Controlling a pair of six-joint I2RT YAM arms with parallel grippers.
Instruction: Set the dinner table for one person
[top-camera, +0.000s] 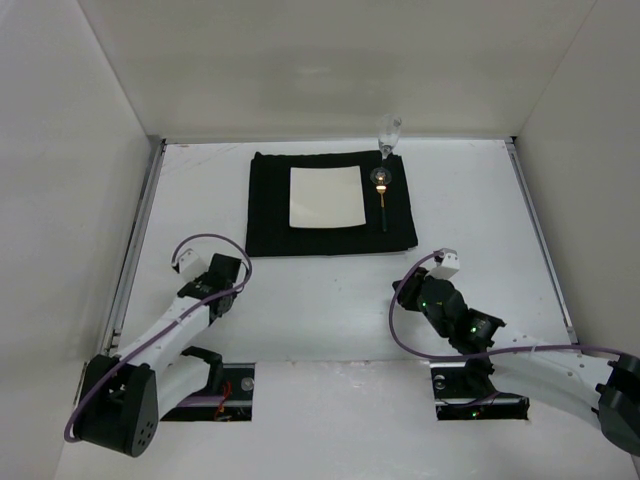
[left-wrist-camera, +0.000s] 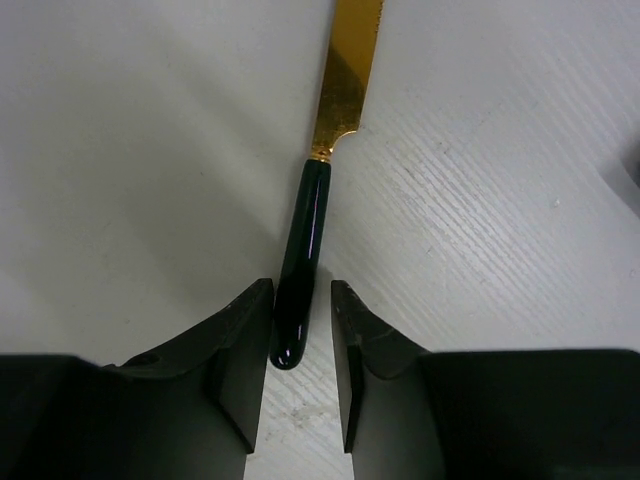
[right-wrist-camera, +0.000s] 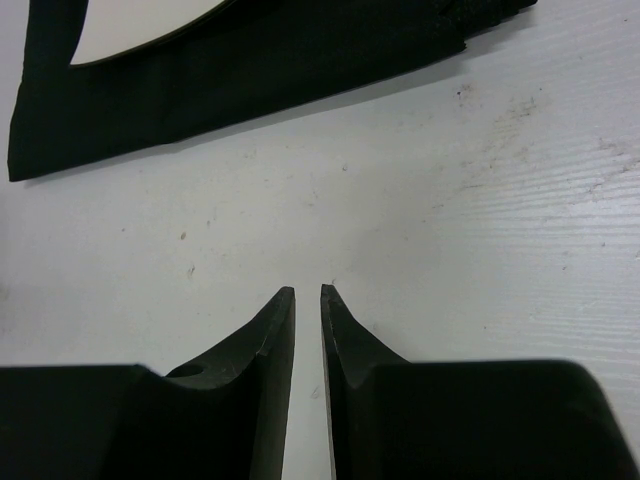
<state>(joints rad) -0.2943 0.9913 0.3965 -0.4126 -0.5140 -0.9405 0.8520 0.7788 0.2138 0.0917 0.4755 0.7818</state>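
Left gripper (left-wrist-camera: 302, 292) straddles the butt end of the knife (left-wrist-camera: 316, 190), which lies on the table (top-camera: 330, 300). One finger looks to touch the handle and a sliver of gap shows on the other side, so can't tell if it's a real pinch. Right gripper (right-wrist-camera: 308, 292) is barely open with nothing in it, low over the table just short of the mat (top-camera: 270, 200). The table runs under everything; the mat sits at its far middle with plate (top-camera: 325, 196), spoon (top-camera: 382, 195) and glass (top-camera: 388, 130).

Risks: the hold is at the very tip of a glossy rounded handle — the knife likely pivots, droops or squirts out on lift. The gap between plate and spoon is tight — a skewed knife could nudge the spoon or tip the glass.

Unseen: the blade tip is cut off in the left wrist view. From above the knife is hidden under the left wrist. The clear glass barely reads against the wall. No fork shows.
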